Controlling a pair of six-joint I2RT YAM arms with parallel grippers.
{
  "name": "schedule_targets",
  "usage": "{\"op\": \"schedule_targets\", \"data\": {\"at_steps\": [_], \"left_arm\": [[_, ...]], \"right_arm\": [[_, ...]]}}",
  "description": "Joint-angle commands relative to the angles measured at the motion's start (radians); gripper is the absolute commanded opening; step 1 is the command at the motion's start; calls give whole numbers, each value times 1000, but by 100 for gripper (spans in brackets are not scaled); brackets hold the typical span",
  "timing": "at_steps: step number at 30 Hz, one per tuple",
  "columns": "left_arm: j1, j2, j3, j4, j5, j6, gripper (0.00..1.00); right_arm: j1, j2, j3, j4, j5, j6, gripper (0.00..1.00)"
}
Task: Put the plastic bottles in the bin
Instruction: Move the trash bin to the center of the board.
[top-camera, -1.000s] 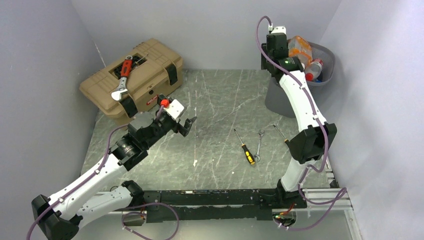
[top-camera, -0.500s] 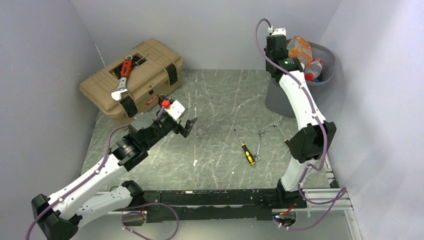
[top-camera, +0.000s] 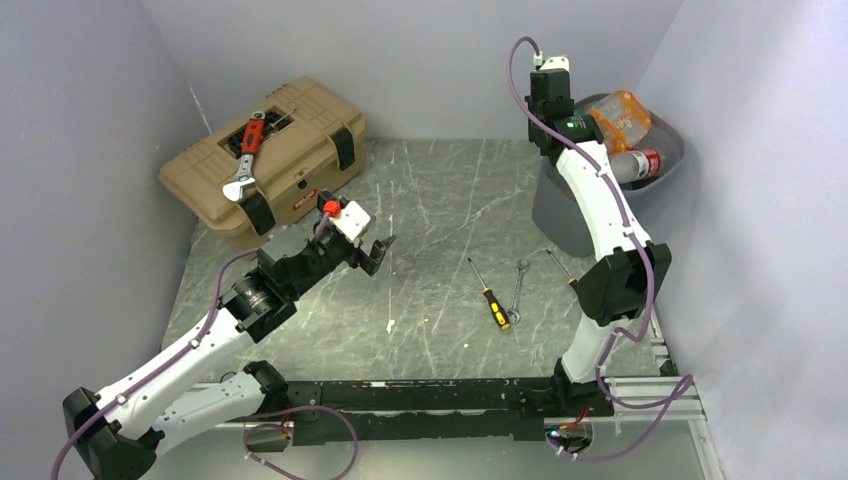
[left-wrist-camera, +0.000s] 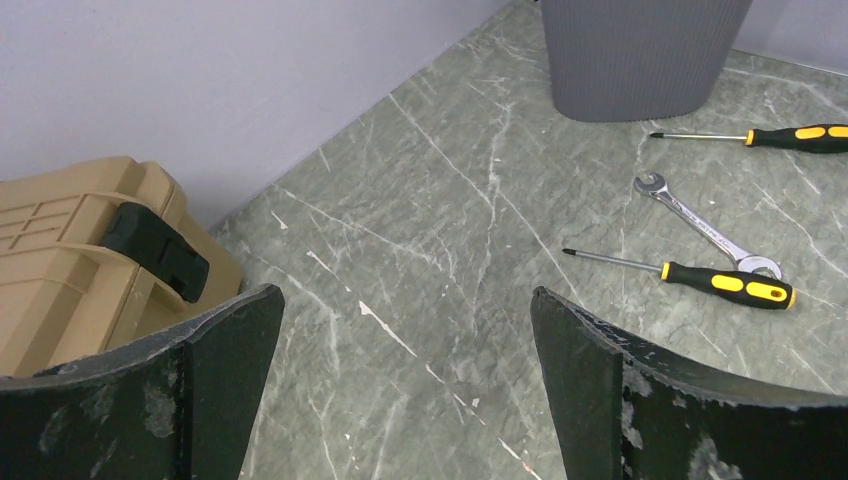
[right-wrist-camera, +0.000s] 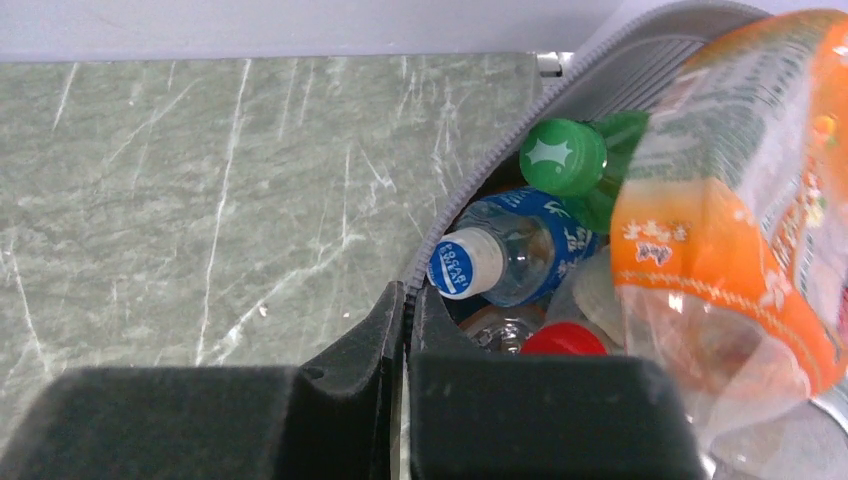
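R gripper (right-wrist-camera: 405, 300): shut, fingers pressed tight on the bin's near-left rim; rim edge runs straight into the seam betw. them.
L gripper (top-camera: 380, 248): wide open, holding nothing; hangs over the table (top-camera: 430, 190) left of centre, just in front of the toolbox.
Bin (top-camera: 548, 205): far right corner, next to the R wall; top looks tipped toward that wall.
Orange-print plastic bag: on top of the pile, sticks up past the rim, right beside the R gripper.
Green-cap bottle (right-wrist-camera: 565, 157): inside bin, against the rim wall, cap toward the wrist cam.
Blue-label bottle (right-wrist-camera: 510, 255): inside, white cap, below the green one, just past the fingertips.
Red cap (right-wrist-camera: 563, 340): lower in the pile; its bottle is mostly hidden.
Toolbox (top-camera: 300, 135): tan, far left, lid closed; adj. wrench (top-camera: 247, 155) w/ red handle lies on the lid.
Loose tools: near screwdriver (top-camera: 490, 300), spanner (top-camera: 518, 290), far screwdriver (top-camera: 560, 267), on the table betw. the arms, in front of the bin, apart from both grippers.
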Motion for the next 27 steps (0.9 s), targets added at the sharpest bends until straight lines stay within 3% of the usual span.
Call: {"op": "schedule_targets", "data": {"at_steps": [1,9,20,27], "left_arm": [[-5,-10,40,18,1,-4,99],[-4,-2,39,18,-3,0,100],[-4,2,39,18,-11,8,99],[-5,4,37,15,-21,15,99]], "right_arm": [[50,0,47,-32,-48,-7,0],[116,3,78,19,-139,-80,0],[322,50,130,99,-207,-203,0],[346,99,172,98,-265,-190,0]]}}
